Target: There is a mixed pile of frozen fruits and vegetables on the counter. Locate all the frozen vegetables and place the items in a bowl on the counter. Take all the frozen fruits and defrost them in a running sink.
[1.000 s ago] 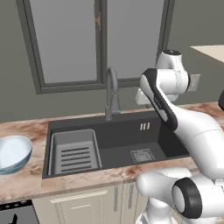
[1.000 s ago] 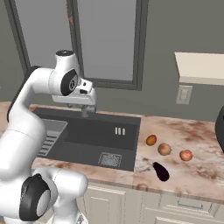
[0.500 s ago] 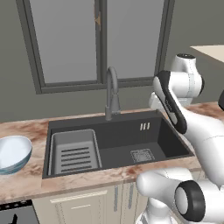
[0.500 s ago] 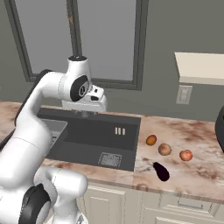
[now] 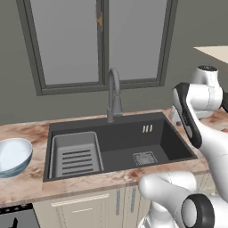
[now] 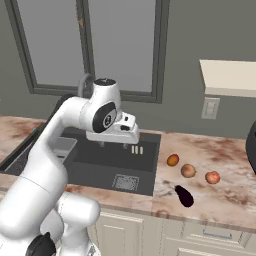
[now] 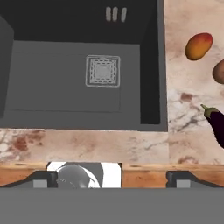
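A grey wall runs behind the worktop, with a wide dark-framed window of frosted grey panes set into it. To the right hang a cream shelf and a pale wall socket. Cream cabinet fronts stand below.

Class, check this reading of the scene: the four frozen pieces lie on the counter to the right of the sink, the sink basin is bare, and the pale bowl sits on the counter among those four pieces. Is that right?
Not quite. The bowl is not among the pieces; the left base view shows it on the counter left of the sink. The rest holds: the orange ball, brown oval, reddish ball and dark purple lump lie right of the bare basin.
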Motion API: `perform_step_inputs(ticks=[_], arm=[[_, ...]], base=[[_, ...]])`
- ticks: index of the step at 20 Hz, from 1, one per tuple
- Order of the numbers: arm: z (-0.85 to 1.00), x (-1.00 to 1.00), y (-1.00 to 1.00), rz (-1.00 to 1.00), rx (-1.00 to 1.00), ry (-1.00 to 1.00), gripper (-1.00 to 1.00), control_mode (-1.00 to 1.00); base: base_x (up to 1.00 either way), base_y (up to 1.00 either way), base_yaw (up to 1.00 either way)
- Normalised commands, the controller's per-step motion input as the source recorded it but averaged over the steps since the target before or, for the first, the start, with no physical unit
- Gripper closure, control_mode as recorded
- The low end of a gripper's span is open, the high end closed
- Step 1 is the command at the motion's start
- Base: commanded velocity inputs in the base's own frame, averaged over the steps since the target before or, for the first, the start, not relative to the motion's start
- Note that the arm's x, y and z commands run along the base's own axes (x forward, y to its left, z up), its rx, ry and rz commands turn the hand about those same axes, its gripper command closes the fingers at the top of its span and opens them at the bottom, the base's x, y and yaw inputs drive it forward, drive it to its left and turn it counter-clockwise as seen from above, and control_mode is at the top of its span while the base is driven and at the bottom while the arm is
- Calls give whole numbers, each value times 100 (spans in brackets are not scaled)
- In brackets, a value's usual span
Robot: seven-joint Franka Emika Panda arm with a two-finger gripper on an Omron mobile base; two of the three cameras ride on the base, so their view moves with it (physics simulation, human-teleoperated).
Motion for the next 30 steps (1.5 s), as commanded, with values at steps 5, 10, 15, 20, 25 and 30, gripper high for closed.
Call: perform_step_inputs(ticks=[5, 10, 15, 20, 25, 30], arm=[[-45, 0, -58, -2, -8, 8, -100, -100], [-43, 1, -59, -1, -9, 8, -100, -100], [-31, 4, -69, 0, -10, 10, -100, -100], [-42, -1, -54, -3, -8, 10, -100, -100], [-40, -2, -49, -6, -6, 8, -100, -100], [-23, 16, -49, -1, -2, 13, -100, -100]], base=[[0, 0, 0], [0, 0, 0], [0, 0, 0], [0, 0, 0], [0, 0, 0], [0, 0, 0]])
